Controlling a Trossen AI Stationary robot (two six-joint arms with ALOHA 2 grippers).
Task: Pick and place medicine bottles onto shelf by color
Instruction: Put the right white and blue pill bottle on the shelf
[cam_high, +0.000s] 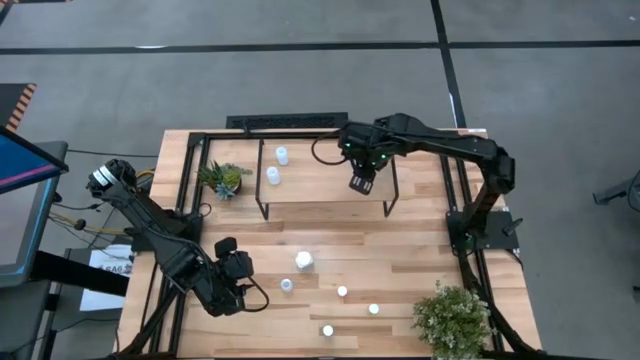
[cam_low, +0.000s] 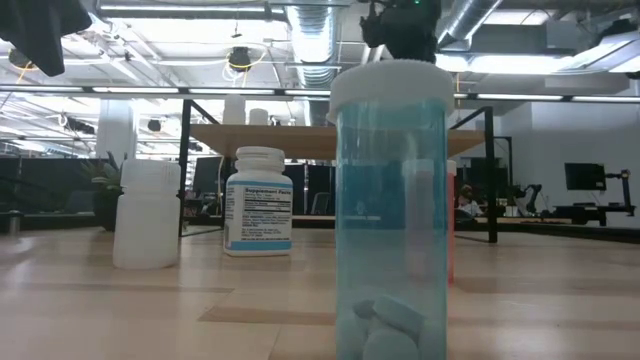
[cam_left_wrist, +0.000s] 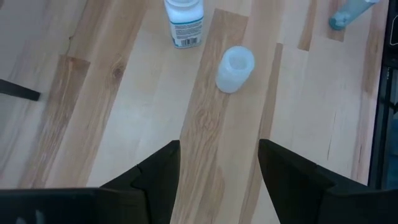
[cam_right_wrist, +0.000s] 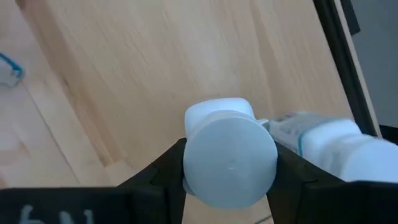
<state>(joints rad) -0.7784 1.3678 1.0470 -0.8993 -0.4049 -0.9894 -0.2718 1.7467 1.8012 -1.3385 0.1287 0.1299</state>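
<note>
The right gripper (cam_high: 361, 183), over the shelf (cam_high: 330, 188) at twelve o'clock, clenches a white bottle (cam_right_wrist: 230, 160). A tilted release could topple it off the edge. The left gripper (cam_high: 243, 281) waits at seven o'clock, released.

Over the right part of the low light-wood shelf on black wire legs (cam_high: 325, 195), the right pincer (cam_high: 360, 183), clamped around a white-capped round bottle (cam_right_wrist: 230, 158). Just beside that pincer, a white labelled bottle (cam_right_wrist: 329, 146). Well to its left on the same board, a small white round bottle (cam_high: 273, 176), and behind that a second white round bottle (cam_high: 282, 155). In front of the shelf, over the plank tabletop (cam_high: 400, 250), the left pincer (cam_left_wrist: 217, 162), fingers apart. Just ahead of it, a plain white tub-like bottle (cam_left_wrist: 235, 68). Beyond that, a bigger white bottle with a printed label (cam_left_wrist: 185, 22). Farther off to its right, three small round bottles (cam_high: 342, 291), well apart, then a bushy green potted plant (cam_high: 452, 318). Behind it, by the shelf's left end, a small green potted plant (cam_high: 222, 180).
</note>
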